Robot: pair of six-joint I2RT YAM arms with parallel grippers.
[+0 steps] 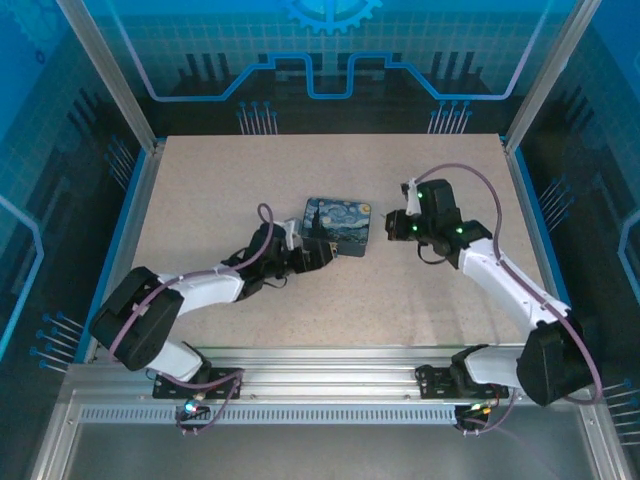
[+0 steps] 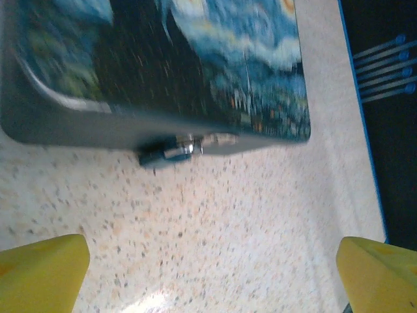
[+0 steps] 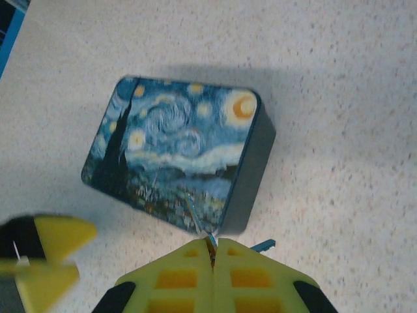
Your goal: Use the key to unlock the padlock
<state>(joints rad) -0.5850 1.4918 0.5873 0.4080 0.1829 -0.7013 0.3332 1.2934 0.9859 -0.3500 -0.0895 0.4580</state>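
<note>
The tin box (image 1: pixel 338 222) printed with a starry-night painting lies mid-table. A small padlock (image 2: pixel 171 150), blue with a silver shackle, hangs at the box's (image 2: pixel 195 59) side wall, close to the tabletop. My left gripper (image 2: pixel 212 261) is open, with its yellow fingers (image 2: pixel 42 270) wide apart on the near side of the padlock, touching nothing. That gripper (image 1: pixel 320 255) sits at the box's near left corner. My right gripper (image 3: pixel 213 248) is shut on the key (image 3: pixel 194 210), whose thin blade points at the box (image 3: pixel 176 150). A blue piece (image 3: pixel 262 246) sticks out beside the fingers.
The speckled table (image 1: pixel 250 190) is bounded by a blue rim and aluminium posts. My right gripper (image 1: pixel 395 228) hovers just right of the box. The left gripper's yellow fingers (image 3: pixel 45 254) show at the left of the right wrist view.
</note>
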